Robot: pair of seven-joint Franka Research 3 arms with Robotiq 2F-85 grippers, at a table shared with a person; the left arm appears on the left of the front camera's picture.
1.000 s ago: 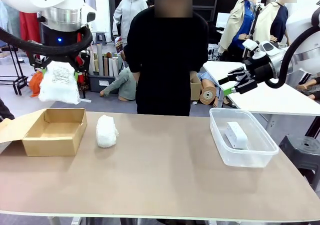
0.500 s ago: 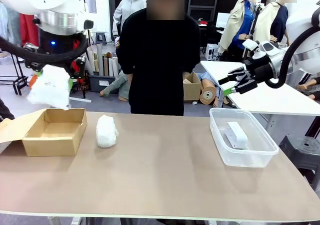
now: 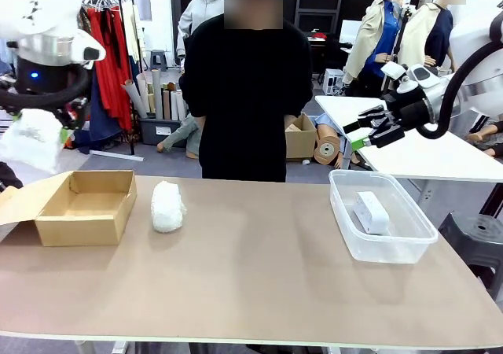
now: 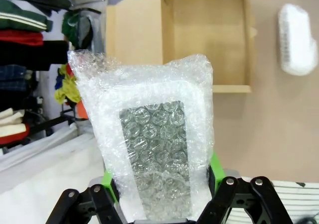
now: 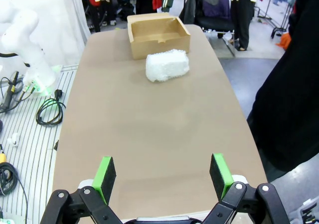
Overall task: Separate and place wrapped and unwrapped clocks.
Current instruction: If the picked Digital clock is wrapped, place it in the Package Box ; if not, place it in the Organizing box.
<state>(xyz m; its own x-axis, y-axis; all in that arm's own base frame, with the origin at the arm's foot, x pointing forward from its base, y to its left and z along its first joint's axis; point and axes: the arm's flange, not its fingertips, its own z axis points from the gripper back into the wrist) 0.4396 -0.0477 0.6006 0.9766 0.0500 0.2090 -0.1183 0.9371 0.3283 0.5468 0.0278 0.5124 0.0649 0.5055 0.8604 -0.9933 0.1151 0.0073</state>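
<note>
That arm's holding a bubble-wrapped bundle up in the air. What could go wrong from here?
The left end effector pinches the bubble-wrapped bundle only at one end, so the slick wrap might slip out. It seems to hang beside the cardboard box, not over its opening, so a drop could miss.

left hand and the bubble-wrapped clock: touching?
Touching. The left wrist view shows the bubble-wrapped clock clamped between the left hand's green pads, with the wrap pressed against both.
</note>
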